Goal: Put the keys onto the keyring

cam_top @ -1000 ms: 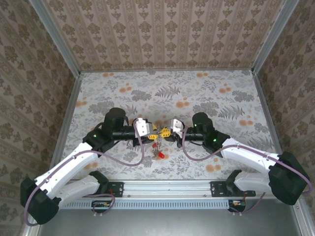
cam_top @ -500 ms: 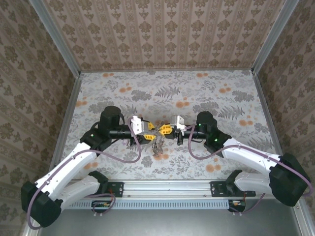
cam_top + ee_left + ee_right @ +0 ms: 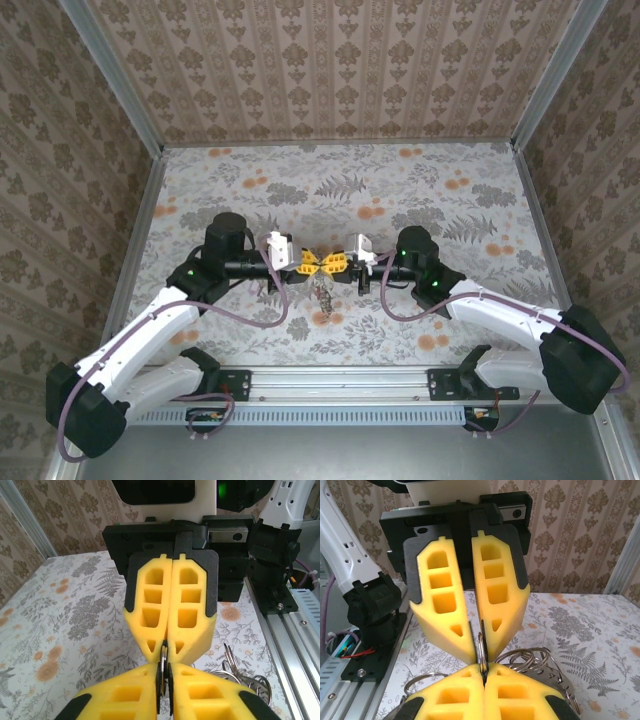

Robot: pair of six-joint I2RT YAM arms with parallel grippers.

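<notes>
My two grippers meet tip to tip above the middle of the table. The keyring [image 3: 164,656] is seen edge-on as a thin metal ring [image 3: 480,642] between both pairs of yellow fingers. My left gripper [image 3: 164,669] is closing on it from one side. My right gripper [image 3: 482,666] is shut on it from the other. From above, the left gripper [image 3: 309,264] and right gripper [image 3: 332,264] nearly touch. The keys [image 3: 322,293] dangle beneath them in a bunch. Metal keys [image 3: 240,677] and small split rings [image 3: 537,659] hang beside the fingers.
The floral table [image 3: 350,190] stretches open behind the grippers, walled on three sides. The aluminium base rail [image 3: 340,385] runs along the near edge, close to the bunch in the left wrist view [image 3: 295,640]. Purple cables loop under both wrists.
My left gripper is closing its jaws on the ring and has drawn up tip to tip with the right one. The key bunch hangs higher and its red heads no longer show.
</notes>
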